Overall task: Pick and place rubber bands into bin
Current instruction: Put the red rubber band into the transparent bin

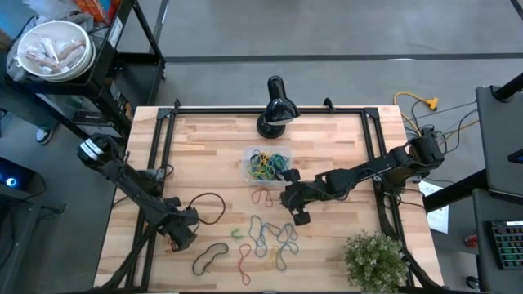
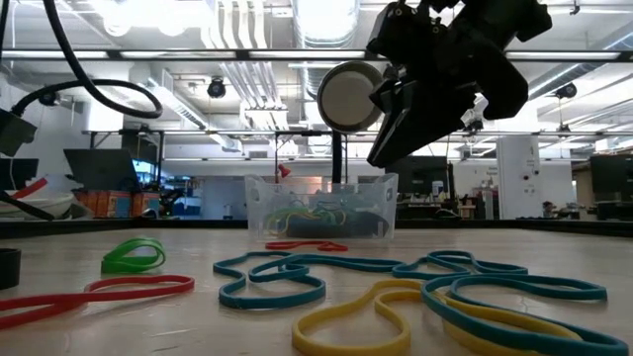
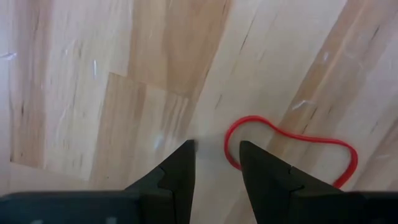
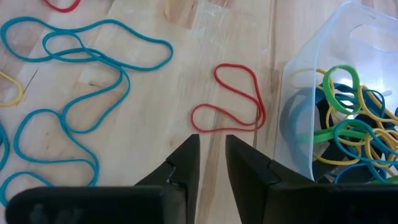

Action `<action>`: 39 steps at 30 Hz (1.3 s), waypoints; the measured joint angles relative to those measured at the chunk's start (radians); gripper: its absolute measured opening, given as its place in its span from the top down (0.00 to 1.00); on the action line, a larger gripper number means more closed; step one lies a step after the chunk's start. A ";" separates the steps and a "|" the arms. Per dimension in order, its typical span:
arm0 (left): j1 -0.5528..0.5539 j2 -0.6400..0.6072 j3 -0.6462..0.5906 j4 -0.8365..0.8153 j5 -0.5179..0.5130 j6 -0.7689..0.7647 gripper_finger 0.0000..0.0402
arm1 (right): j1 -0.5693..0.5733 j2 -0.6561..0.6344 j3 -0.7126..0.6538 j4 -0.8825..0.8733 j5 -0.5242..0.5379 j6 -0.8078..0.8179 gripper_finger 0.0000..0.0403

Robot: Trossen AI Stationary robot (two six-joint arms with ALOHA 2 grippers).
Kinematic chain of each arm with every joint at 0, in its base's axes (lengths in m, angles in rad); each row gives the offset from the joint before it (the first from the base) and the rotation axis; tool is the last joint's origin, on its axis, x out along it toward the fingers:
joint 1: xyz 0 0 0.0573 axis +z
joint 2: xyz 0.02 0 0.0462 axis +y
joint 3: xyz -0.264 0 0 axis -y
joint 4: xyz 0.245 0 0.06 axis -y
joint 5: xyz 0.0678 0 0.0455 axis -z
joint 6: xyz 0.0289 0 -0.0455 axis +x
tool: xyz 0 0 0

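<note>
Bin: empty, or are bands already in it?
Not empty. The bin already holds a tangle of yellow, green and blue rubber bands; more still lie loose on the table.

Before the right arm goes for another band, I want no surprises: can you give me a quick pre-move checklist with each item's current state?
1. Right gripper empty, narrowly open: ok.
2. Red rubber band just ahead of it, lying flat, apart from the others: ok.
3. Bin upright with bands inside, room left: ok.
4. Bin wall close beside that red band, collision risk: not ok.
5. Left gripper far off at a red band, out of the way: ok.
6. Blue bands tangled together: not ok.
</note>
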 joint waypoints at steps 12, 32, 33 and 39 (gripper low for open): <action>-0.001 0.002 -0.018 0.027 0.000 -0.009 0.80 | 0.000 0.000 -0.002 -0.002 0.000 0.000 0.83; -0.002 0.005 -0.013 0.013 -0.188 -0.008 1.00 | -0.001 0.000 -0.002 -0.003 0.000 0.002 0.84; -0.001 0.005 -0.009 0.011 -0.206 -0.007 1.00 | 0.000 0.000 -0.002 -0.003 0.000 0.003 0.84; 0.005 0.009 0.024 0.003 -0.343 0.016 1.00 | 0.000 0.000 -0.002 -0.002 0.000 0.003 0.85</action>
